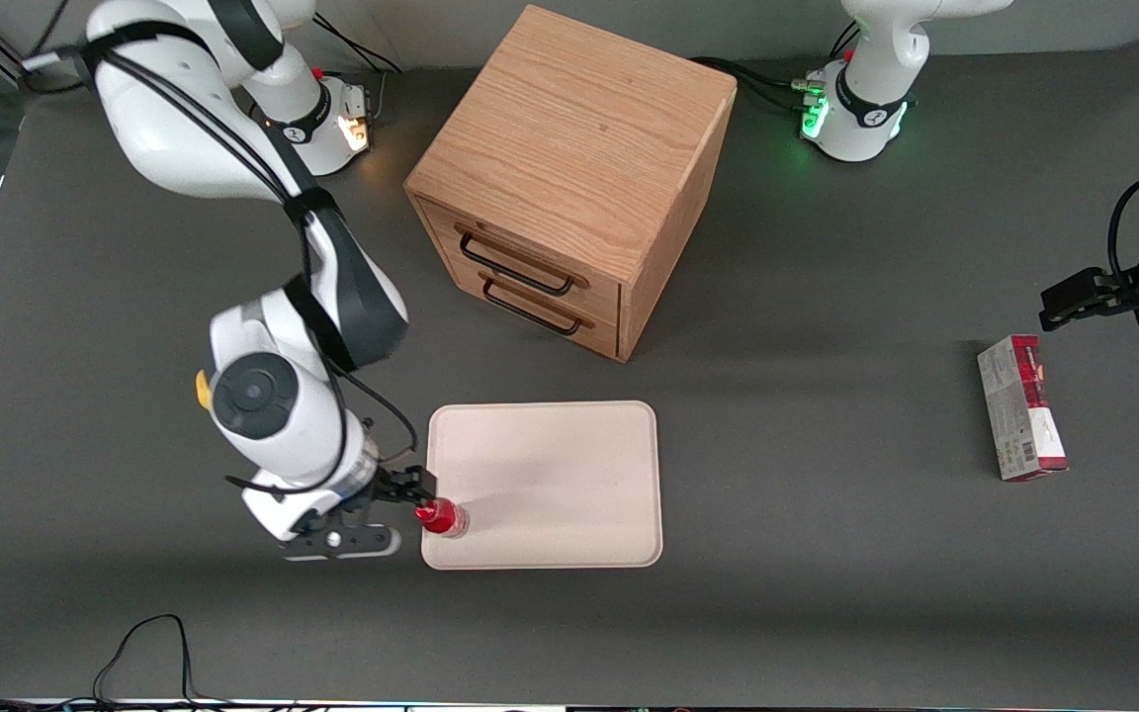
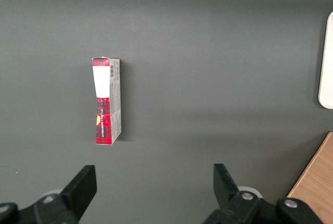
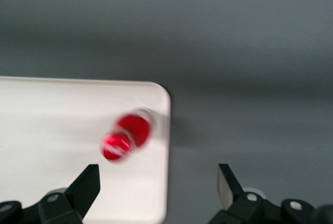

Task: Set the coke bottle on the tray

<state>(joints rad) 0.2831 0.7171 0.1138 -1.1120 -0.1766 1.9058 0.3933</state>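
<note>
The coke bottle [image 1: 442, 516] is small and red with a red cap. It stands upright on the cream tray [image 1: 550, 465], in the tray's corner nearest the front camera, toward the working arm's end. My right gripper [image 1: 413, 487] is beside that corner, high above the tray's edge and the bottle. In the right wrist view the gripper [image 3: 158, 174] is open and empty. The bottle [image 3: 127, 135] shows from above, apart from both fingertips [image 3: 89, 178], and stands on the tray [image 3: 52, 114] near its rounded corner.
A wooden two-drawer cabinet [image 1: 569, 168] stands farther from the front camera than the tray. A red-and-grey carton [image 1: 1019, 405] lies toward the parked arm's end; it also shows in the left wrist view [image 2: 106, 101]. A black cable [image 1: 144, 643] loops at the table's near edge.
</note>
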